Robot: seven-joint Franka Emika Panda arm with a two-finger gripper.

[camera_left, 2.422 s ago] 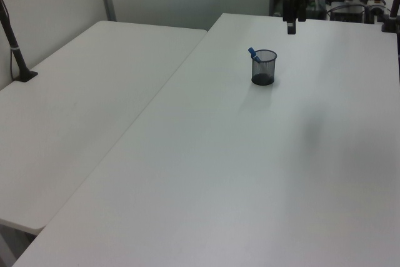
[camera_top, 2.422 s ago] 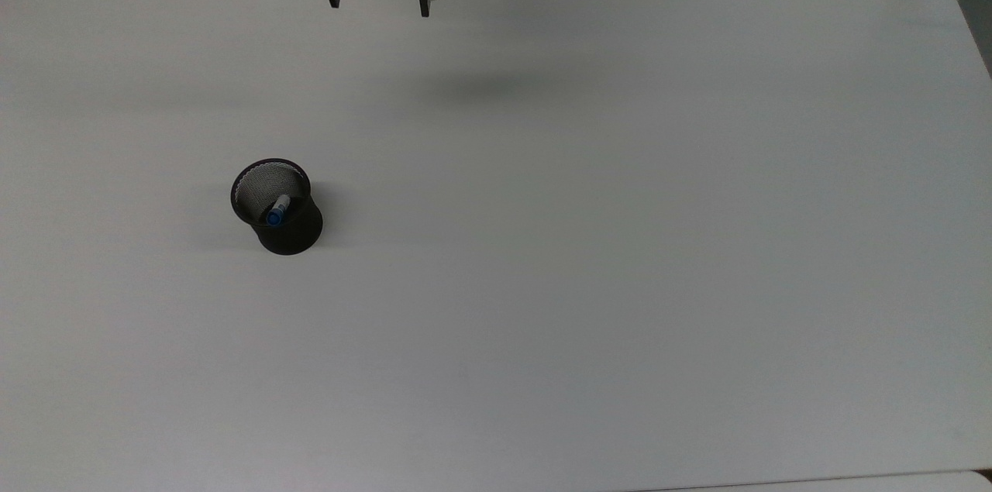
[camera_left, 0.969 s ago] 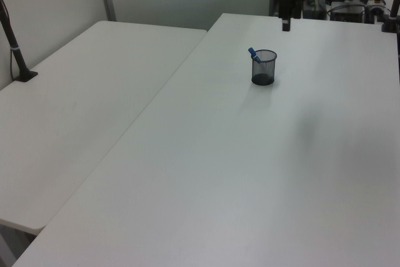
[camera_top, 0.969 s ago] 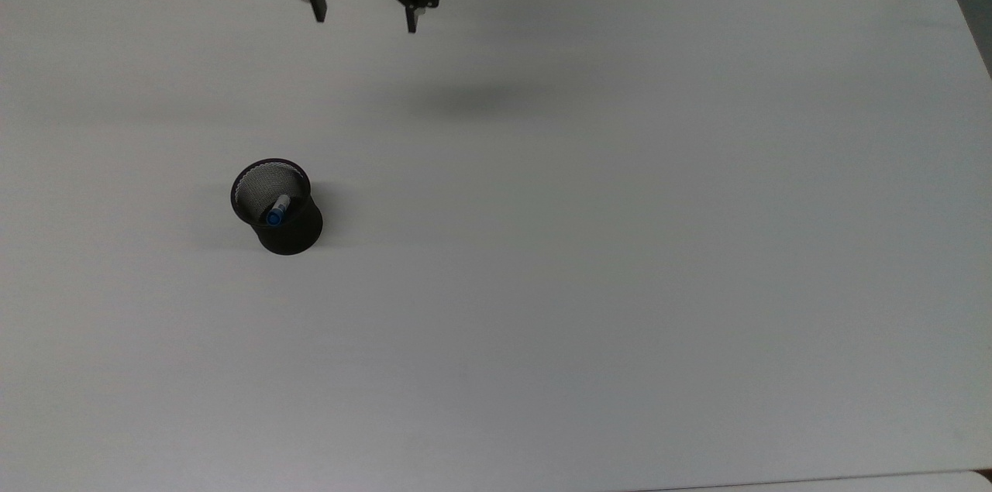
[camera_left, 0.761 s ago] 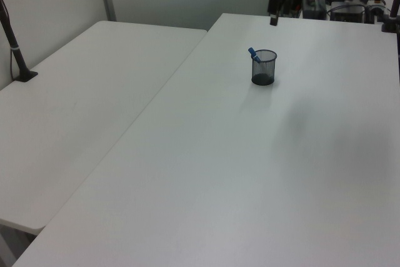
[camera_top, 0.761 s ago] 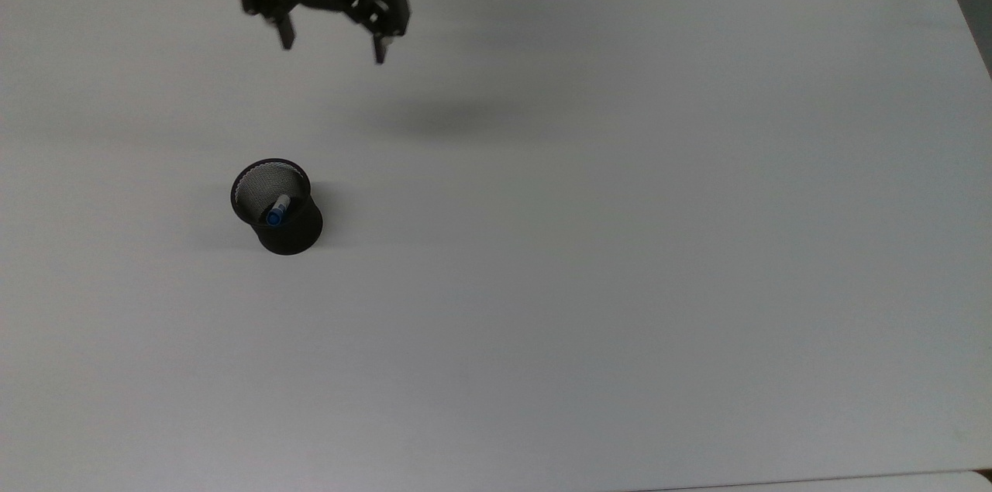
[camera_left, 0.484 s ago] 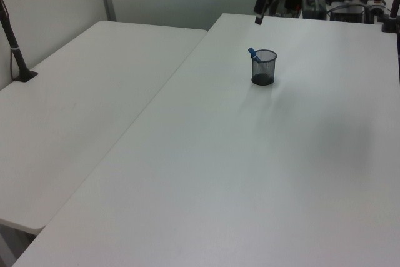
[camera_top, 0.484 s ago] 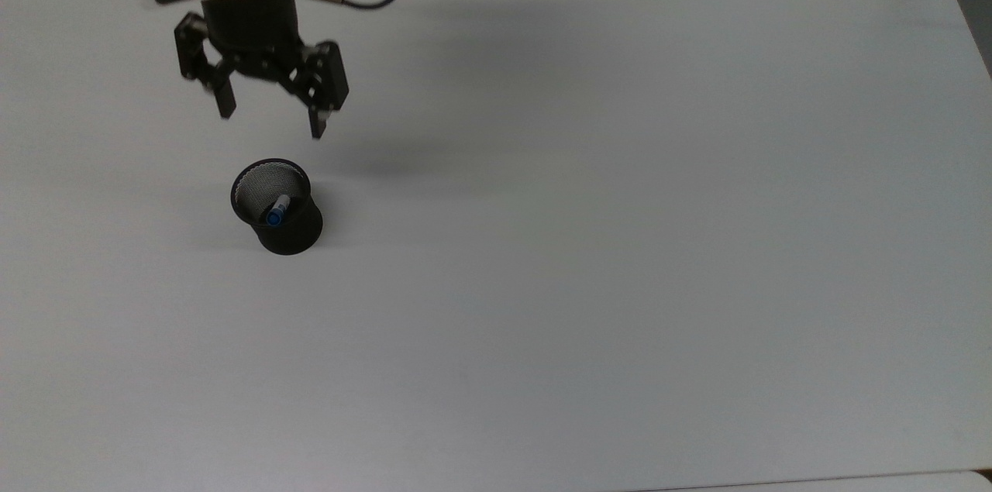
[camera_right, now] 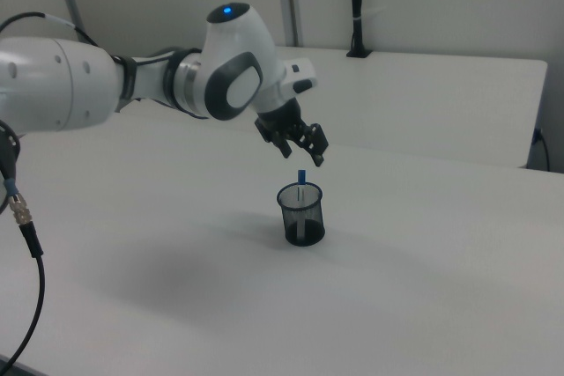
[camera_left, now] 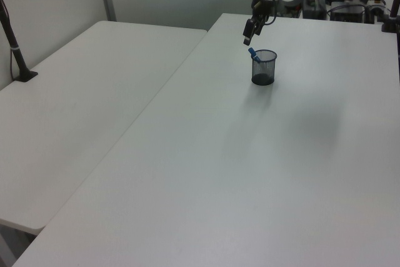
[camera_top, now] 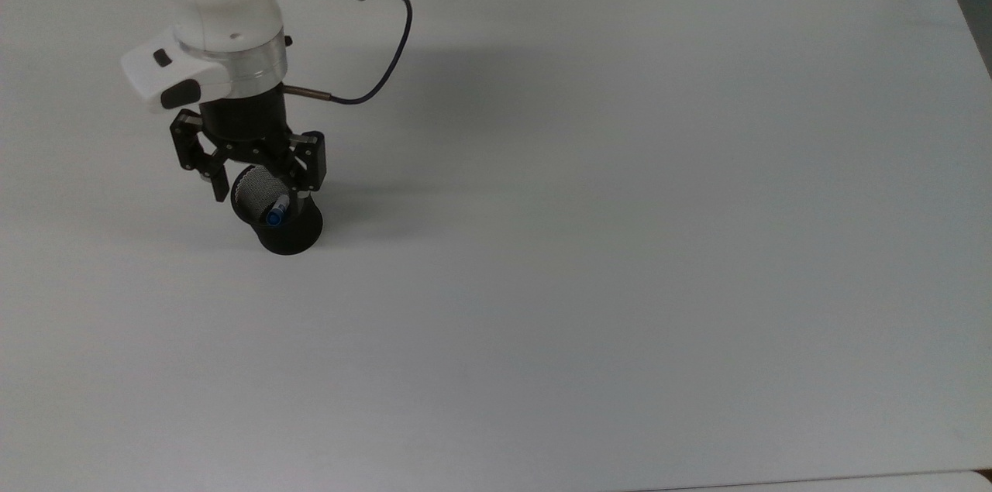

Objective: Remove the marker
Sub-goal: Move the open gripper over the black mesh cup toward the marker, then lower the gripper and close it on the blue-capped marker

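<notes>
Jaws spread wide above the marker [camera_top: 276, 210] leaning just below in the mesh cup [camera_top: 288, 232]: risks clipping the rim and toppling it

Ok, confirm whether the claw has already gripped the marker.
No: in the right view the open claw hangs above the marker, which stands in the mesh cup.

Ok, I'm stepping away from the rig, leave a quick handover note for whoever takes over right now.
Gripper: open, empty, hovering just above the black mesh cup.
Marker: standing in the cup, blue end poking above the rim, leaning on the wall.
Done: approach over the cup.
Left: lower onto the marker, close, lift it out, set it on the table.
</notes>
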